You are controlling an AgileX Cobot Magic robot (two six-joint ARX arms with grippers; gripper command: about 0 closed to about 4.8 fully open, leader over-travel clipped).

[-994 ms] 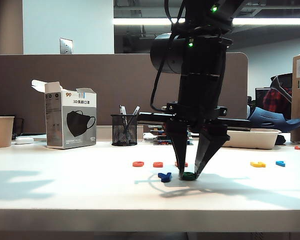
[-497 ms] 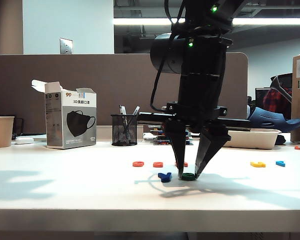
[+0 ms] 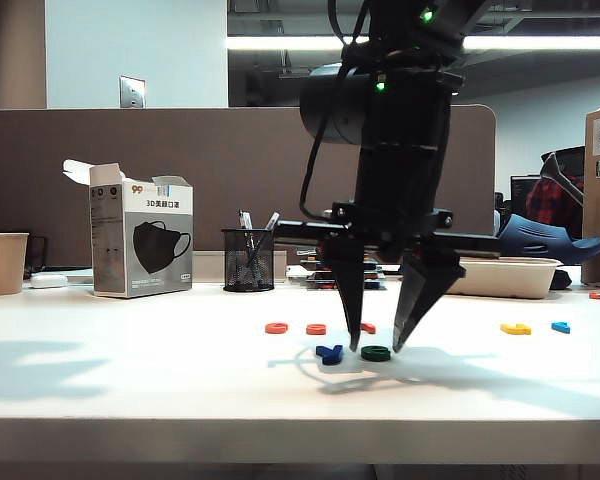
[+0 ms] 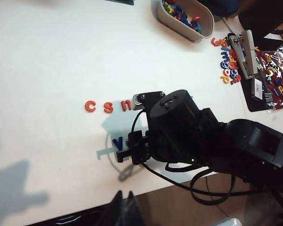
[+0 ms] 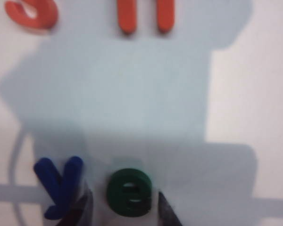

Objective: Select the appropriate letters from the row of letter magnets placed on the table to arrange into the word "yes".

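The right gripper (image 3: pixel 377 345) is hanging just over the white table (image 3: pixel 130 380) near its front middle, its two dark fingers pointing down and standing apart on either side of the green letter (image 3: pixel 376 353), which is lying flat and free of them. In the right wrist view the fingertips (image 5: pixel 166 213) are showing only as dark wedges beside that green e (image 5: pixel 129 192), both cut off by the frame edge. The dark blue y (image 3: pixel 329 352) is lying just left of the green one, close but apart. Farther back, the orange-red letters are sitting in a row: one at the left (image 3: pixel 276 328), one beside it (image 3: pixel 316 329), and a third (image 3: pixel 367 328) half hidden behind the gripper's finger. The yellow letter (image 3: pixel 515 328) and the light blue letter (image 3: pixel 560 327) are resting well to the right. From the left wrist camera the right arm's bulk is covering the green letter entirely, and the left gripper (image 4: pixel 123 210) is appearing only as blurred dark tips at the picture's edge, its jaws standing shut on nothing.
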